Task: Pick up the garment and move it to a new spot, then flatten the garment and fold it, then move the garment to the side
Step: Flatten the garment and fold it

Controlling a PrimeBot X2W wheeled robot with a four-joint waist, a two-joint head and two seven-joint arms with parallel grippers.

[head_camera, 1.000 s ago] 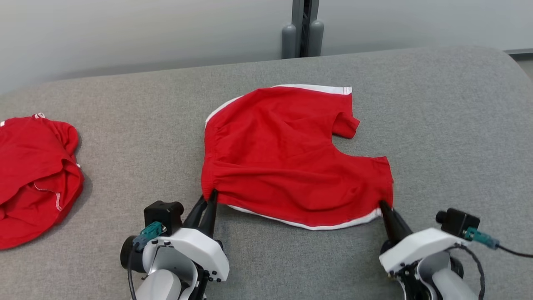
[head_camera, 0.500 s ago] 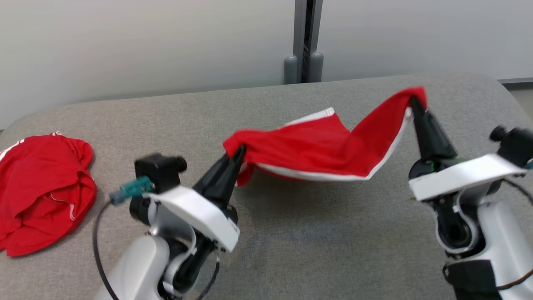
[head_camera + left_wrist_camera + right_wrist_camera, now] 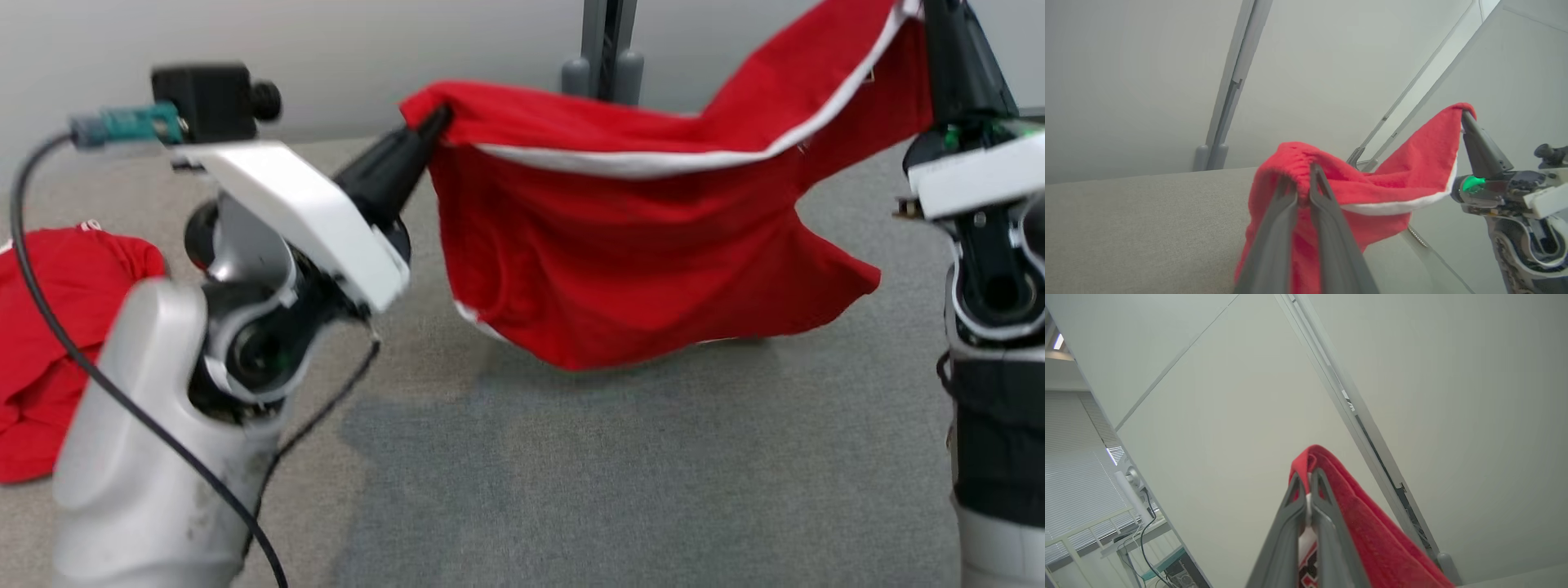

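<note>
Garment: red soft knit, white band along its top edge, body sagging in loose folds. Hangs above the counter, a grey woven surface, in the upper middle of the head frame. Long axis runs left to right, rising toward upper right. Left fingers pinched closed on its left corner; right fingers clamped on the right corner. Second red cloth lies crumpled at left edge.
</note>
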